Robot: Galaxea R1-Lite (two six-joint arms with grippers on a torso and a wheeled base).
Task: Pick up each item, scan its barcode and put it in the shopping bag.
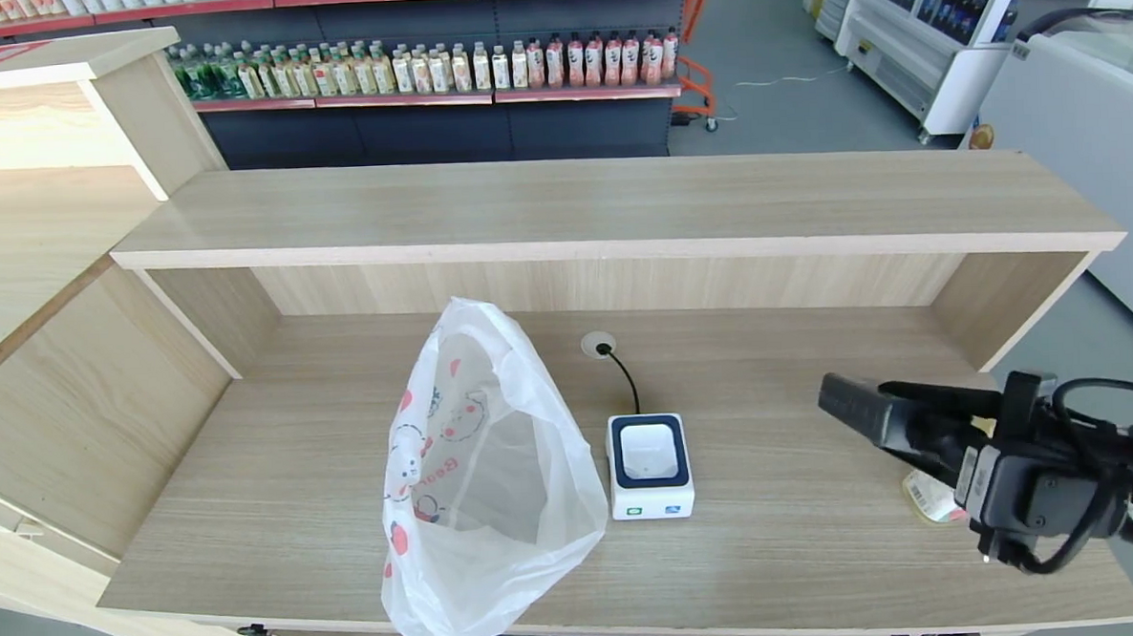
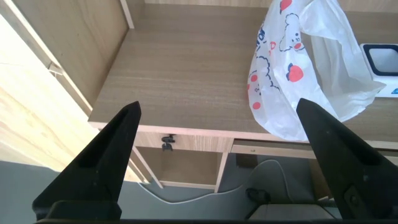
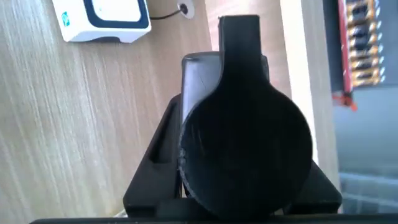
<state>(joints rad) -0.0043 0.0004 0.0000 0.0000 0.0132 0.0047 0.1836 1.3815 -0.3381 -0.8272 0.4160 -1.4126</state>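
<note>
Counter (image 1: pixel 777 538), dark item (image 3: pixel 245 149) apparently within right gripper (image 1: pixel 867 412).

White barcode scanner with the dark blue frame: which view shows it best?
The head view: the white, blue-framed scanner stands whole on the wooden counter, with its black cable visible. The right wrist view catches most of the scanner, cut by the picture's edge; the left wrist view, its left side.
</note>
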